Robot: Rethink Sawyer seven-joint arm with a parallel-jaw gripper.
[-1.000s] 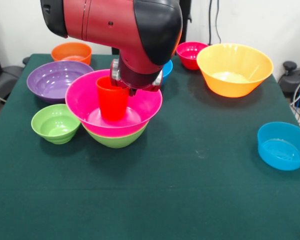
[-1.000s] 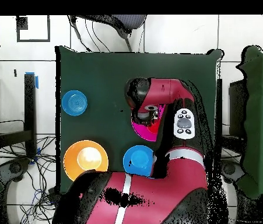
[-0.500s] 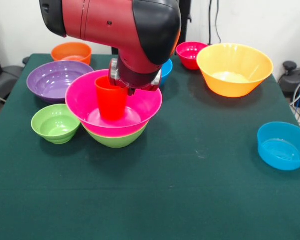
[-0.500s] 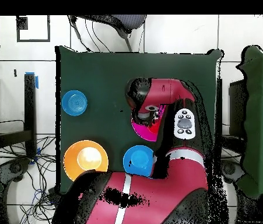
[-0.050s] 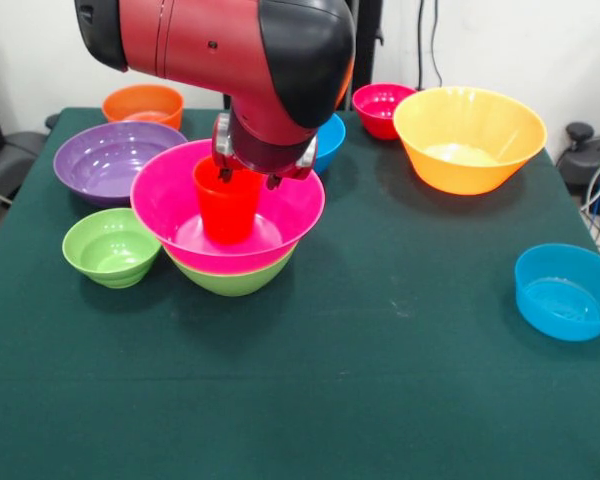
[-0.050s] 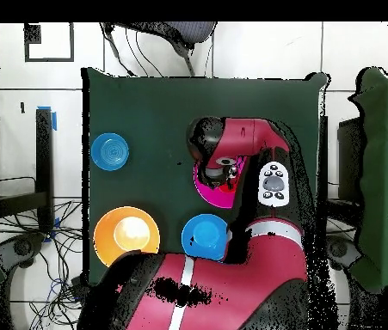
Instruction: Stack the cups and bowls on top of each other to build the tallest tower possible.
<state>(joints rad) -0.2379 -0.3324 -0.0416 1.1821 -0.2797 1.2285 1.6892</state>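
Orange cup (image 5: 226, 210) upright inside pink bowl (image 5: 170, 195); pincer (image 5: 248, 178) at rim.

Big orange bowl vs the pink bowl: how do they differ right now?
The large orange bowl stands alone on the table and is empty; the pink bowl sits nested in a green bowl and holds the orange cup. The orange one is clear of the arm, while the pink one lies under the gripper. Both are large, glossy, round and upright.
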